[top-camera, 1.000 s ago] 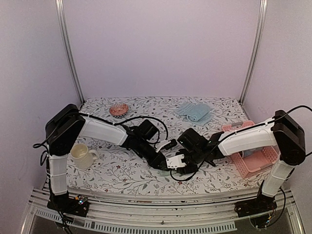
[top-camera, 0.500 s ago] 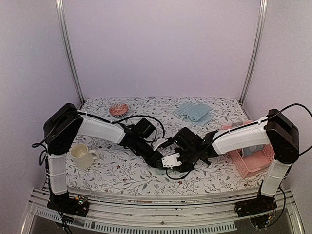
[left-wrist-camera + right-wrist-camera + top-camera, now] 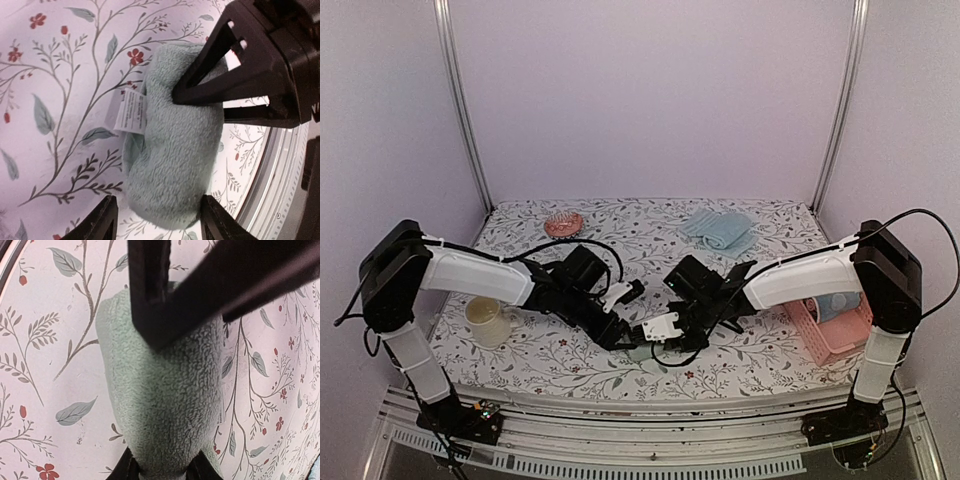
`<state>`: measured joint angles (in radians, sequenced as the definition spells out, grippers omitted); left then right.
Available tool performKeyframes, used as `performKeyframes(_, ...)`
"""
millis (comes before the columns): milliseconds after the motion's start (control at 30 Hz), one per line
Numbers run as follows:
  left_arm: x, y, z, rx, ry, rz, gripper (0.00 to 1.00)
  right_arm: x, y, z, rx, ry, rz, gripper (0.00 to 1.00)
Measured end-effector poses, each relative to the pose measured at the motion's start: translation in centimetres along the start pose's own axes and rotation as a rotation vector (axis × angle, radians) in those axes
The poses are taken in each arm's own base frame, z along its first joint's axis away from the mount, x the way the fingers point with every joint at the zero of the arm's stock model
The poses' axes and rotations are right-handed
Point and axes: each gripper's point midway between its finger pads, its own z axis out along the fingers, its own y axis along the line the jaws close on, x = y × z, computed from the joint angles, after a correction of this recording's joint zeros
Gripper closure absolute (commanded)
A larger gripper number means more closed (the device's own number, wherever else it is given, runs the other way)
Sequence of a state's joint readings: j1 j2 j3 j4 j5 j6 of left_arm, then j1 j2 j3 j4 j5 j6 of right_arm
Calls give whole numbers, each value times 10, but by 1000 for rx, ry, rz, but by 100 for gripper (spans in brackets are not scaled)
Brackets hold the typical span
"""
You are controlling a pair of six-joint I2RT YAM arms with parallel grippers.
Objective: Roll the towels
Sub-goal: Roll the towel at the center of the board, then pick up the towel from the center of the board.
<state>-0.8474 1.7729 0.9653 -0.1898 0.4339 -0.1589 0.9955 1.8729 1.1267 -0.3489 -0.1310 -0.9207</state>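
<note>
Seen from the left wrist, the green towel [image 3: 175, 145] lies on the flowered desk [image 3: 45, 75] as a fat roll, its white tag [image 3: 131, 111] peeking out at the side. The left tool [image 3: 159, 202] stands spread, one finger on each side of the roll's near end without squeezing it. I take that as having just let go of the roll and drawing away. The right tool [image 3: 200, 104] pinches the far end, likely to keep the wrap tight.

From the right wrist that pinch is plain: both fingers press into the roll's sides.

From above, the two tools meet near the desk's front edge and hide the roll. I count three towels: the green one there, a blue towel [image 3: 720, 230] far back, seemingly not rolled, and another in the basket. There is one cup [image 3: 485, 320] at the left and one pink basket [image 3: 840, 335] at the right.
</note>
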Motion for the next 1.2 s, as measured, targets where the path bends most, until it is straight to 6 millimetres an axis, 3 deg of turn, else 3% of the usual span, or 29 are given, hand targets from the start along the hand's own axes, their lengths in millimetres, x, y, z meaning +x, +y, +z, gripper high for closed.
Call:
performKeyframes(200, 6, 15, -24, -95, -43, -49, 43, 1, 3, -4, -19, 10, 11, 96)
performKeyframes(400, -5, 26, -42, -156, -100, -73, 44, 10, 18, -20, -70, 51, 25, 97)
performKeyframes(600, -8, 29, -43, -169, -114, -81, 45, 22, 36, -38, -125, 98, 44, 97)
performKeyframes(867, -11, 29, -36, -149, -121, -84, 45, 33, 43, -57, -175, 106, 106, 97)
performKeyframes(1200, -20, 26, -38, -136, -143, -67, 46, 53, 28, -82, -187, 77, 239, 97)
